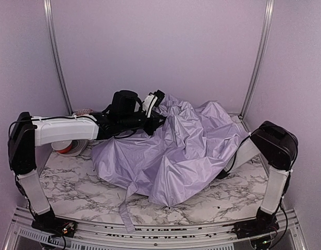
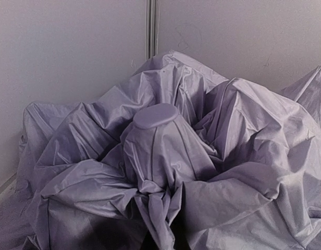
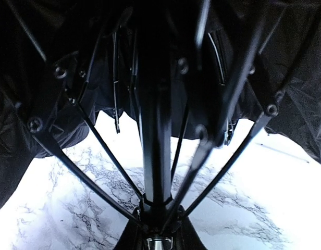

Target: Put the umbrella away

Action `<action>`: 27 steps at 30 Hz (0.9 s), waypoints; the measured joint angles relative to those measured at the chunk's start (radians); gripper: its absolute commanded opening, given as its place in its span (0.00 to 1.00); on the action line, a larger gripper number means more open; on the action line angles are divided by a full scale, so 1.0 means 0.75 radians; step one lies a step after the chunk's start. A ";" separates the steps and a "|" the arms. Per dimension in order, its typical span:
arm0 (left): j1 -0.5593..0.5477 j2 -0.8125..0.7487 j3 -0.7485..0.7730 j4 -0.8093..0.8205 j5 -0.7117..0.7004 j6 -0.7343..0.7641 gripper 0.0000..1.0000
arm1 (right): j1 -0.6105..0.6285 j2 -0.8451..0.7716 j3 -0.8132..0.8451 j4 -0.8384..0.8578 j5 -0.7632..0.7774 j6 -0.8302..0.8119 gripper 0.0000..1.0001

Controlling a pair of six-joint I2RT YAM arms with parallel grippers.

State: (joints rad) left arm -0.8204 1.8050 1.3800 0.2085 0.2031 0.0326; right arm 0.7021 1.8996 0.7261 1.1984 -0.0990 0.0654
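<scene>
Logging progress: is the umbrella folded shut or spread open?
Half collapsed, not folded: umbrella fabric lies crumpled loose across the table, and underneath the ribs splay from the shaft.

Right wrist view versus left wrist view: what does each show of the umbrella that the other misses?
Only right wrist: the underside of the umbrella, with black shaft, thin ribs, black lining, and marble table below. Only left wrist: the outside, crumpled lavender fabric, the round top cap, the wall behind. Both: the same umbrella, not yet folded shut.
</scene>
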 measured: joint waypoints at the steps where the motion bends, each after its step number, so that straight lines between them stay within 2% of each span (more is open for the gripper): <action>1: 0.000 -0.001 -0.006 0.010 -0.003 0.000 0.00 | 0.000 -0.002 0.000 -0.007 0.000 -0.005 0.19; 7: -0.017 -0.001 -0.020 0.041 -0.016 -0.019 0.00 | 0.002 -0.067 -0.017 -0.090 -0.013 -0.027 0.46; 10: -0.015 -0.003 -0.023 0.044 -0.035 -0.037 0.00 | 0.004 -0.174 -0.062 -0.176 -0.037 -0.039 0.54; 15: 0.036 -0.039 -0.067 0.045 -0.048 -0.067 0.00 | 0.007 -0.418 -0.149 -0.361 -0.070 -0.043 0.65; 19: 0.110 -0.097 -0.127 0.046 -0.049 -0.104 0.00 | 0.002 -0.629 -0.179 -0.606 -0.126 -0.054 0.73; 23: 0.200 -0.117 -0.175 0.074 -0.036 -0.175 0.00 | -0.034 -0.797 -0.182 -0.846 -0.197 -0.068 0.74; 27: 0.278 -0.117 -0.219 0.108 -0.028 -0.260 0.00 | -0.143 -0.992 -0.204 -1.028 -0.354 -0.073 0.76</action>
State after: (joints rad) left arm -0.6121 1.7172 1.2160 0.2893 0.1818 -0.1623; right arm 0.5945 1.1553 0.5728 0.4271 -0.3645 0.0105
